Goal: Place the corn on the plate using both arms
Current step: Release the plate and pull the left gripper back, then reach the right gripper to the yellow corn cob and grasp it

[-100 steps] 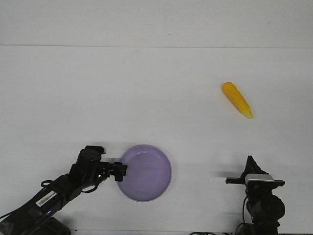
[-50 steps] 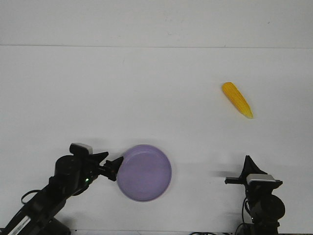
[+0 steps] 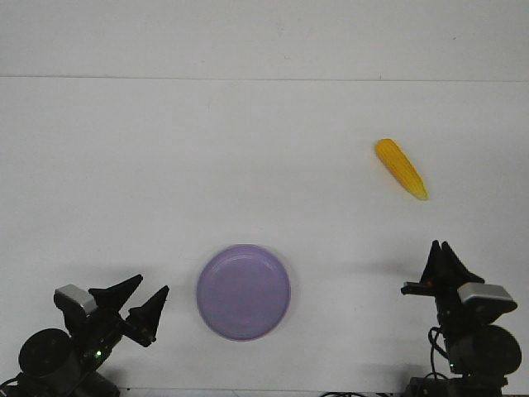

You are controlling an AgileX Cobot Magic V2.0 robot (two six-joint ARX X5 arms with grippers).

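The lavender plate (image 3: pixel 244 291) lies flat near the table's front edge, left of centre, with nothing on it. The yellow-orange corn (image 3: pixel 401 168) lies on the table at the far right, its paler tip pointing to the front right. My left gripper (image 3: pixel 154 284) is open and empty, its two pointed fingers spread, a short way left of the plate and apart from it. My right gripper (image 3: pixel 440 245) points away from me at the front right, well short of the corn. Its two tips show a narrow gap and hold nothing.
The white table (image 3: pixel 248 165) meets a white wall along a line at the back. Both arm bases sit at the front edge, left (image 3: pixel 50 356) and right (image 3: pixel 479 347).
My left gripper moved away from the plate's left rim and drew back to the front left, now open. My right gripper turned and rose; its two tips now show apart.
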